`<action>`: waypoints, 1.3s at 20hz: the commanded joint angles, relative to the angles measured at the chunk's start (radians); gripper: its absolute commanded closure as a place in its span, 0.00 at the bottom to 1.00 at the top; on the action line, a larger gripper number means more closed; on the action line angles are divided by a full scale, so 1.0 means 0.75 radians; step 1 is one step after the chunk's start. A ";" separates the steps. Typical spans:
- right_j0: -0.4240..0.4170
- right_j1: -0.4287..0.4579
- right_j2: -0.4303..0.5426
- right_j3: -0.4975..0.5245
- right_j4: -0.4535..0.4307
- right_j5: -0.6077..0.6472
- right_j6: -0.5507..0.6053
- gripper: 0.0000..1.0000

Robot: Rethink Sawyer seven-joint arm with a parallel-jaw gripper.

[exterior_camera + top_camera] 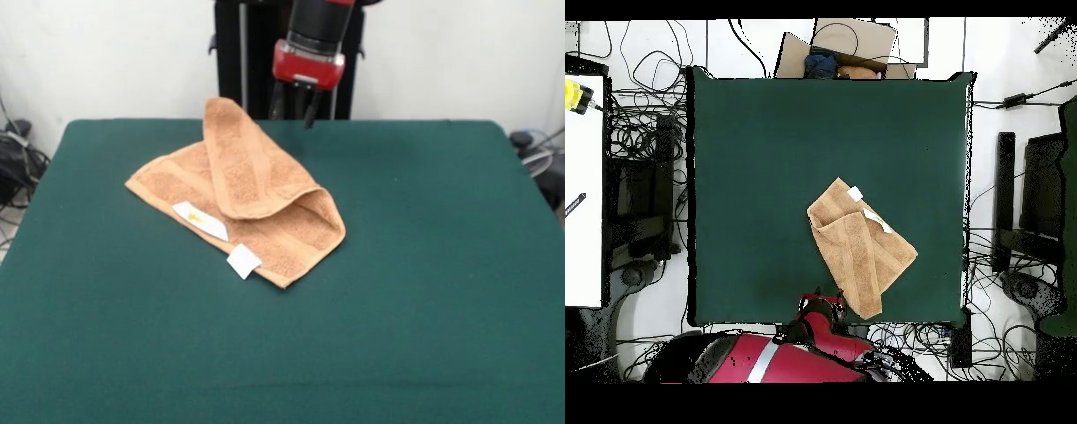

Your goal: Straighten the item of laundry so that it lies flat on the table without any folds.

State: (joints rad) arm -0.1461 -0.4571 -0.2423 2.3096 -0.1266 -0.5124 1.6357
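Dark green felt covers a large rectangular worktop [424, 291] set against a white wall. On it lies a small orange-tan terry towel [243, 208], folded over itself, with one long flap doubled across the middle and reaching toward the far edge. Two white tags [212, 234] sit on its near edge. A red and black claw [296, 110] hangs above the worktop's far edge, just beyond the towel's far tip and clear of the cloth. Its two dark fingers [311, 113] point down, slightly spread, holding nothing.
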 commanded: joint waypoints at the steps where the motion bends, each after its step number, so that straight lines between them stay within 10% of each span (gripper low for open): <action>1: 0.006 -0.015 0.158 -0.276 0.114 0.185 0.204 0.00; 26: 0.010 -0.047 0.160 -0.549 0.054 0.632 0.148 0.00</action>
State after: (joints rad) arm -0.1451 -0.5177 -0.2140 2.0246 -0.1155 -0.1285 1.6357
